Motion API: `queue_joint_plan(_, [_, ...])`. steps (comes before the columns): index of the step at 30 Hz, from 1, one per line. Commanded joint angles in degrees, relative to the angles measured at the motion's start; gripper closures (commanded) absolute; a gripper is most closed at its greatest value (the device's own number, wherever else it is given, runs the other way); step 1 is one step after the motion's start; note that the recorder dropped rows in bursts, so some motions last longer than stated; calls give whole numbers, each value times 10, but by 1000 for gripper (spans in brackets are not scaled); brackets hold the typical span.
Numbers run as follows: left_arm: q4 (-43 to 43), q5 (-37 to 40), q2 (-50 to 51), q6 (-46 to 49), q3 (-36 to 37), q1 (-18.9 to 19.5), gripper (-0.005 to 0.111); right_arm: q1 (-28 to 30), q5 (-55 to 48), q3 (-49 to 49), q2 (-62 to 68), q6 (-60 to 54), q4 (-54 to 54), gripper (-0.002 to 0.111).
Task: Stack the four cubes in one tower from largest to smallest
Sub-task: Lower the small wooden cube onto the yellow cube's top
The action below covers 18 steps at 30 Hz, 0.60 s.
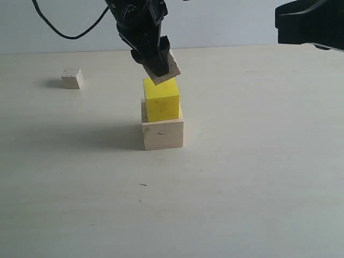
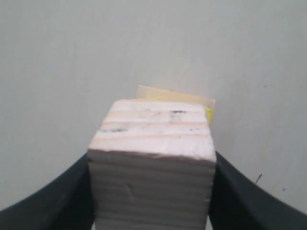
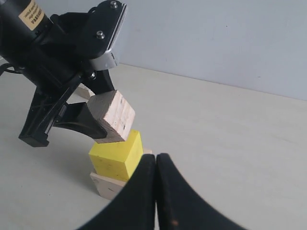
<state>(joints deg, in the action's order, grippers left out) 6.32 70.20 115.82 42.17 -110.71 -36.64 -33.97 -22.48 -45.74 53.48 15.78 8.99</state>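
Observation:
The bright yellow cube (image 1: 161, 99) rests on the large pale wood cube (image 1: 163, 133) mid-table. My left gripper (image 1: 156, 65) is shut on the grainy grey-tan wood cube (image 1: 171, 68), held tilted, its low corner right at the yellow cube's top; whether they touch I cannot tell. The left wrist view is filled by that grainy cube (image 2: 153, 163) between the dark fingers (image 2: 57, 196), with slivers of the yellow cube (image 2: 209, 115) and the large cube (image 2: 175, 93) behind it. The tiny pale wood cube (image 1: 71, 78) lies far left. My right gripper (image 3: 156, 160) is shut and empty, hanging above the right side.
A black cable (image 1: 67, 29) hangs at the back left. The pale tabletop (image 1: 258, 177) stretches bare-looking around the stack, with a light wall (image 1: 226, 21) behind it.

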Motion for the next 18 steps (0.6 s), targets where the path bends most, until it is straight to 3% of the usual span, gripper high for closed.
queue_joint_plan(1, [2, -2, 0, -7, -6, -1, 107, 0, 3, 2, -1, -3, 0, 108])
queue_joint_plan(18, [6, -2, 1, -5, -6, -1, 107, 0, 3, 2, -1, -3, 0, 108])
